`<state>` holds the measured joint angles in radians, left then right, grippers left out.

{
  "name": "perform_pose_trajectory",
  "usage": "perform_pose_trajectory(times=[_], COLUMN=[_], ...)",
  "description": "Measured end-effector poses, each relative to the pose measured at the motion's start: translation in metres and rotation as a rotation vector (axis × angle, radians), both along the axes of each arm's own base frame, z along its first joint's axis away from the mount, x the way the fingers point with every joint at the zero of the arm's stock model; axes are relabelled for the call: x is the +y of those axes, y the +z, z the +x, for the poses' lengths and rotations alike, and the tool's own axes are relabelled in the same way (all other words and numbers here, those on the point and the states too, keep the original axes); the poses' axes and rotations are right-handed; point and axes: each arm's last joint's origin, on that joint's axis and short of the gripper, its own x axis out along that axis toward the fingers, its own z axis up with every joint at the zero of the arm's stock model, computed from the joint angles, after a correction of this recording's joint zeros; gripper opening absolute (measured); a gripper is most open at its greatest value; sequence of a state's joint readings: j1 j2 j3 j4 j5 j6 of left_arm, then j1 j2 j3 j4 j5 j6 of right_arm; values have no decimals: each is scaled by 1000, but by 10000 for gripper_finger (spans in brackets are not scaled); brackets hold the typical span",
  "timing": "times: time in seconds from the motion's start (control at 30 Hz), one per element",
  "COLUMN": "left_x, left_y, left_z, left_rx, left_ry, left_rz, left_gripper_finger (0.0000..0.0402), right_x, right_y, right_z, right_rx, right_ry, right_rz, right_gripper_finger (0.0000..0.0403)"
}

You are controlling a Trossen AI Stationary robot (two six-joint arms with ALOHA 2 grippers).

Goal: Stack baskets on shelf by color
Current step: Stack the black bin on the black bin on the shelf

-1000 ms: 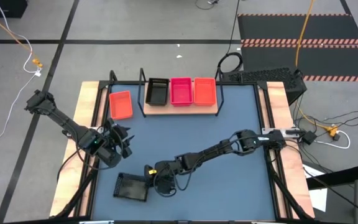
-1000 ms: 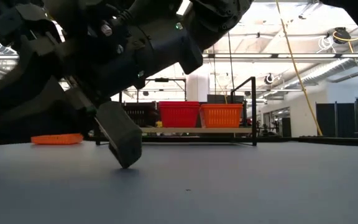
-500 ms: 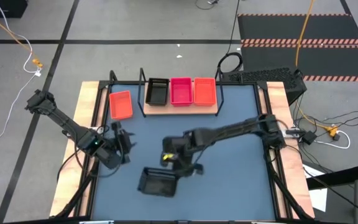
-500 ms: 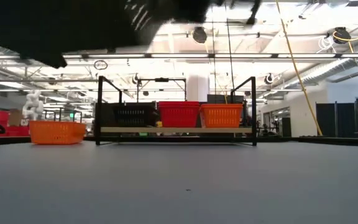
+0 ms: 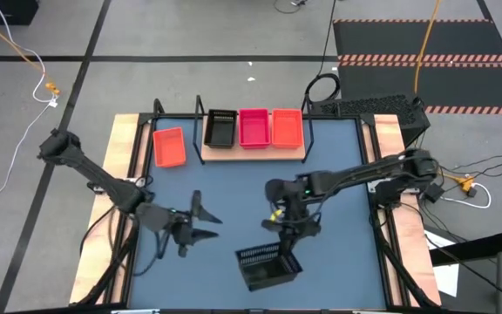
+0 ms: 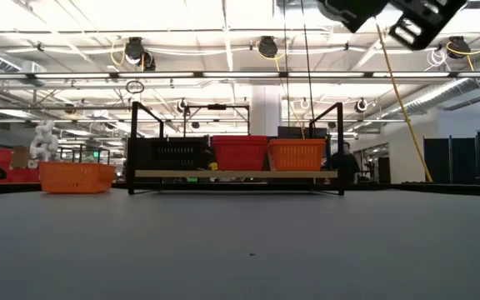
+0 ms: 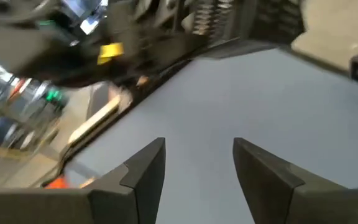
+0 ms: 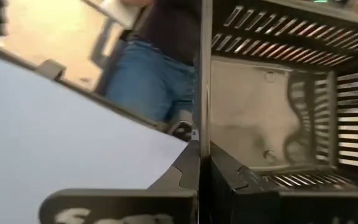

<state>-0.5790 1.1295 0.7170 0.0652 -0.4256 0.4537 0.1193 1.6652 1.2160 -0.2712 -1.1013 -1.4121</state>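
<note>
— Black mesh basket (image 5: 268, 264) was in your right gripper (image 5: 288, 234), wasn't it?

— Yes. From above, your right gripper hung over the near middle of the blue table (image 5: 338, 174), pinched on the basket's rim, the basket tilted below it. Your left gripper (image 5: 200, 220) sat over the table's left half with its fingers spread wide, holding nothing. On the shelf (image 5: 253, 150) stood a black basket (image 5: 220, 128), a pinkish-red one (image 5: 254, 127) and an orange one (image 5: 287, 126); another orange basket (image 5: 169, 146) lay on the table just left of the shelf.

— And from table height?

— You had the shelf across the back with its three baskets, black (image 6: 173, 153), red (image 6: 239, 152), orange (image 6: 296, 154), and the loose orange basket (image 6: 77, 177) off to the left. Only a bit of arm showed at the top edge.

— The wrists?

— Your left wrist showed both fingers (image 7: 143, 169) far apart over bare table. Your right wrist showed its fingers clamped on the basket wall (image 8: 272, 124).

— Changes?

— Half a second before, your right gripper and basket were farther left; a full second before, the basket lay at the near left. Your left gripper moved rightward.
</note>
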Motion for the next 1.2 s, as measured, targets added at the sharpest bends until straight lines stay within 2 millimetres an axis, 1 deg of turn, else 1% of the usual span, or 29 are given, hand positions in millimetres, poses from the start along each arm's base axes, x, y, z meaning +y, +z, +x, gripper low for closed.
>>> perform_pose_trajectory(times=[0.07, 0.13, 0.3, 0.47, 0.57, 0.67, 0.77, 0.83, 0.9, 0.97, 1.07, 1.1, 1.2], left_x=[-1, 0, 6, 14, 15, 15, 15, 16, 16, 17, 21, 22, 24], left_y=[-3, -6, -10, -8, -7, -5, -5, -5, -6, -8, -10, -10, -10], left_z=[14, 27, 48, 55, 55, 56, 56, 56, 55, 56, 56, 57, 57], left_rx=[-38, -92, -125, -105, -98, -102, -94, -88, -74, -57, -30, -25, -12], left_ry=[-42, -66, -135, -184, -244, -307, -329, -337, -352, -359, -361, -369, -384], left_rz=[-6, -18, -57, -148, -188, -219, -235, -247, -254, -255, -254, -256, -281], left_gripper_finger=[191, 191, 191, 191, 191, 191, 188, 175, 147, 109, 37, 21, 14], right_x=[-2, -5, -17, -28, -32, -34, -36, -36, -36, -36, -36, -36, -36], right_y=[6, 8, 0, -3, -2, -2, -4, -4, -4, -4, -4, -3, 1], right_z=[-6, -11, -15, -16, -15, -15, -15, -14, -14, -14, -14, -14, -12], right_rx=[-28, -14, 136, 238, 281, 310, 321, 322, 320, 318, 307, 295, 284], right_ry=[-34, -66, -165, -213, -214, -227, -234, -234, -233, -233, -231, -229, -233], right_rz=[36, 70, 141, 186, 213, 222, 225, 225, 224, 224, 224, 224, 244], right_gripper_finger=[1, 1, 1, 0, 0, 0, 0, 0, 0, 0, 0, 2, 16])
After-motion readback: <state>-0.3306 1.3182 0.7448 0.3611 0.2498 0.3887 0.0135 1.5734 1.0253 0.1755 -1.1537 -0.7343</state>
